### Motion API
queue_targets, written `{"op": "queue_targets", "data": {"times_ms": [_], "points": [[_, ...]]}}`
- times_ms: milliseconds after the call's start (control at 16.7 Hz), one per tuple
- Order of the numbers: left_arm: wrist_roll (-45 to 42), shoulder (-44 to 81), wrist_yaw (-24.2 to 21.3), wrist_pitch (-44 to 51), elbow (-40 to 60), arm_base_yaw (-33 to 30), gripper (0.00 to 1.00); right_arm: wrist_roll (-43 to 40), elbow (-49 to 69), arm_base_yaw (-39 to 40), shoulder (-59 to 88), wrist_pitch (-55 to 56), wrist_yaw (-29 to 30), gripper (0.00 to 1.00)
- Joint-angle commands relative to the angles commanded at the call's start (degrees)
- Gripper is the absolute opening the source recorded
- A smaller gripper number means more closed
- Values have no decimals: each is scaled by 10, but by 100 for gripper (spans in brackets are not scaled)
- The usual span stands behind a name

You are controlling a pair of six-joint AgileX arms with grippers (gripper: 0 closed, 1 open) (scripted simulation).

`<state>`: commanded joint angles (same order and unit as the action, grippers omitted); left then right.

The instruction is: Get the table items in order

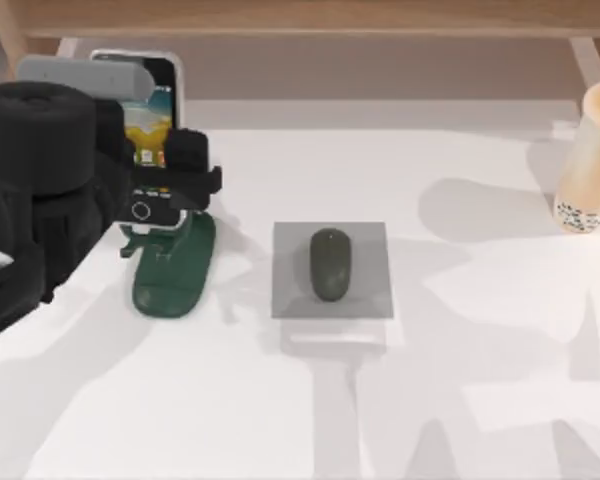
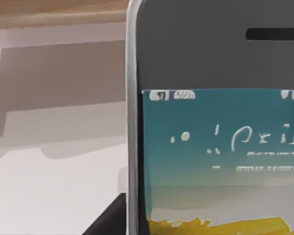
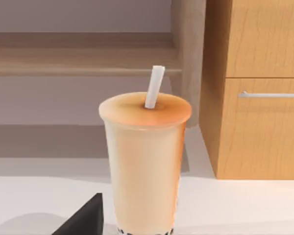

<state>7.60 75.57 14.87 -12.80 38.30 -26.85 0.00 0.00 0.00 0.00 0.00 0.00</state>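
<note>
The left gripper [image 1: 175, 180] pinches the phone [image 1: 150, 110] upright over the green stand [image 1: 172, 270], left of the mouse [image 1: 329, 264], which lies on a grey mat [image 1: 370, 300]; seating the phone looks to be the step in hand, and next calls for lowering it squarely, then letting go; the cup [image 1: 592, 160] stands far right of the mouse; the right gripper's state I cannot tell; screen writing is unreadable.

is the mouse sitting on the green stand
No, the mouse lies on a grey pad at the table's middle, apart from the green stand.
</note>
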Motion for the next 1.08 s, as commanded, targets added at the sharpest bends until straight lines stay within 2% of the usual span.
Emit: {"op": "queue_targets", "data": {"times_ms": [180,240,1080], "points": [[0,0,0,0,0,0,98,0,0,0,0,0,0,100],[0,0,0,0,0,0,100,0,0,0,0,0,0,100],[7,-36,14,15,-23,-16,100,0,0,0,0,0,0,100]]}}
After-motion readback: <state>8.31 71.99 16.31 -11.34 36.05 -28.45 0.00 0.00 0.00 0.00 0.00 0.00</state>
